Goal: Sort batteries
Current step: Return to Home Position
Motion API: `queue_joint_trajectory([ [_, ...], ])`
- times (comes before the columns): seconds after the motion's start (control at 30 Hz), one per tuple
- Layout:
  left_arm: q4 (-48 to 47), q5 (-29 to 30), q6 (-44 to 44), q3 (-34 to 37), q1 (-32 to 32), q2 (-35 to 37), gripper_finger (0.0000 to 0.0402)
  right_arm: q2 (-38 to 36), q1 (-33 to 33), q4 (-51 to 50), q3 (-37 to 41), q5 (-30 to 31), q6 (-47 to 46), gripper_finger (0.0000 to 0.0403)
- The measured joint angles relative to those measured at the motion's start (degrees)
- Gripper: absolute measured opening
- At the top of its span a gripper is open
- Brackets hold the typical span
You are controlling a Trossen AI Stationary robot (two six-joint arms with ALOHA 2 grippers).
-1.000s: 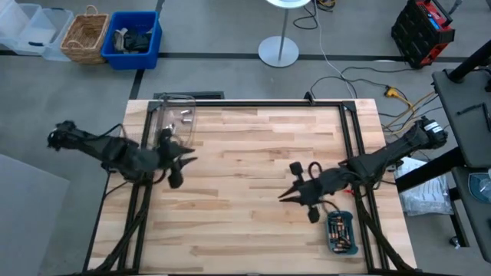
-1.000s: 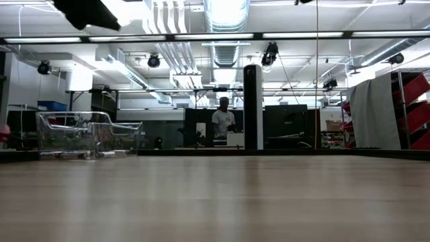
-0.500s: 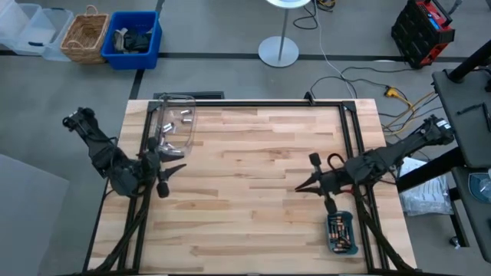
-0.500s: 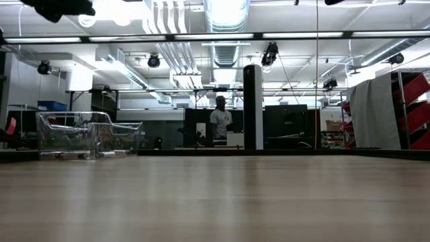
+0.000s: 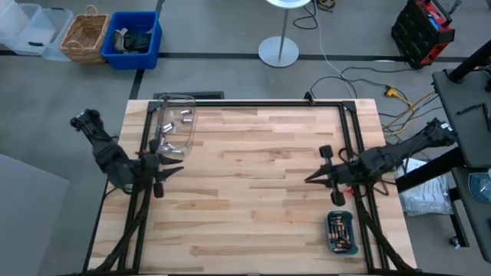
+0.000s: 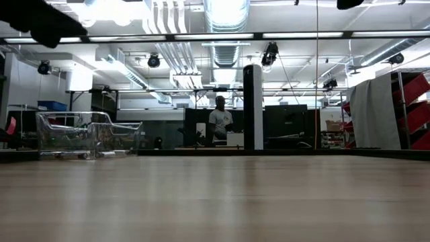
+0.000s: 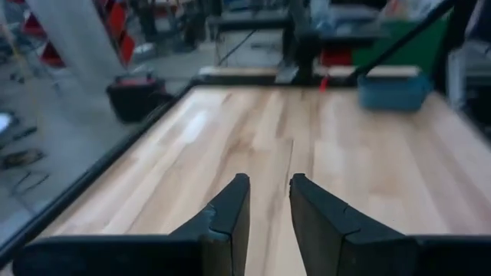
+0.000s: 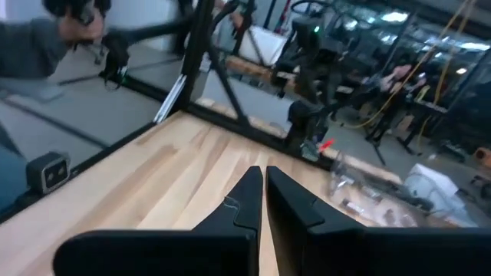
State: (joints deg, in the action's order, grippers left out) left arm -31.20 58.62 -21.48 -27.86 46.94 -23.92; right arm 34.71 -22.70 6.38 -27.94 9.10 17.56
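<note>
No loose cells on the pale wooden table [image 5: 253,176]. Sorting judged done; step in hand is parking.

The batteries [image 5: 182,117] lie in the clear plastic box [image 5: 175,97] at the table's back-left corner, with more in the teal rectangular tray [image 5: 328,230] at its front-right corner.

The left gripper [image 5: 170,170] is over the table's left edge, jaws slightly apart, empty. The right gripper [image 5: 311,180] is near its right edge, jaws together.

Next: fold both arms clear.

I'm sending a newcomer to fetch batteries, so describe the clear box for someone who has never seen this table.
On the wooden table, go to the corner nearest the blue floor bin. The clear box stands there holding a few batteries. It is see-through, unlike the teal tray at the opposite corner.
</note>
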Motion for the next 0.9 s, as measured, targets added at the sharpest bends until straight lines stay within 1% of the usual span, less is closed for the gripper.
queue_joint_trajectory([
  [0.07,2.2,0.04,4.11,-0.02,0.0,2.48,0.0074,-2.71,0.64,-1.57,0.16,0.0,0.02,0.0012],
  [0.17,6.25,3.13,8.79,1.29,-0.06,5.81,0.0074,-5.98,1.0,-2.76,0.88,0.01,0.0,0.0012],
  [0.23,11.18,3.63,12.12,3.63,-0.22,7.57,0.0074,-7.55,1.0,-3.11,2.02,-0.01,-0.14,0.0012],
  [0.27,15.11,2.97,14.54,5.17,-0.22,8.13,0.0074,-8.1,1.0,-3.08,2.58,0.0,-0.23,0.0012],
  [0.3,19.08,0.8,17.2,6.78,-0.26,8.62,0.0074,-8.77,1.0,-3.07,3.22,-0.02,-0.38,0.0012],
  [0.43,35.65,-10.86,27.1,12.83,-0.26,8.83,0.0074,-10.36,1.0,-1.19,5.66,-0.02,-1.77,0.0012],
  [0.47,39.33,-12.15,29.32,14.31,-0.29,8.58,0.0074,-10.51,1.0,-0.21,6.18,-0.05,-1.97,0.0012],
  [0.53,43.57,-12.56,32.73,16.33,-0.87,8.15,0.0074,-10.69,1.0,2.05,7.45,-0.75,-1.93,0.0012],
  [0.6,44.64,-12.56,33.9,17.14,-2.32,8.04,0.0074,-10.8,1.0,3.84,8.69,-1.96,-1.31,0.0012],
  [0.7,42.93,-13.4,34.11,17.64,-5.26,8.24,0.0074,-11.4,1.0,4.71,9.82,-3.47,-0.78,0.0012],
  [0.9,41.26,-21.78,35.37,17.6,-14.14,9.79,0.0074,-15.09,1.0,5.11,11.54,-3.74,0.21,0.0012],
])
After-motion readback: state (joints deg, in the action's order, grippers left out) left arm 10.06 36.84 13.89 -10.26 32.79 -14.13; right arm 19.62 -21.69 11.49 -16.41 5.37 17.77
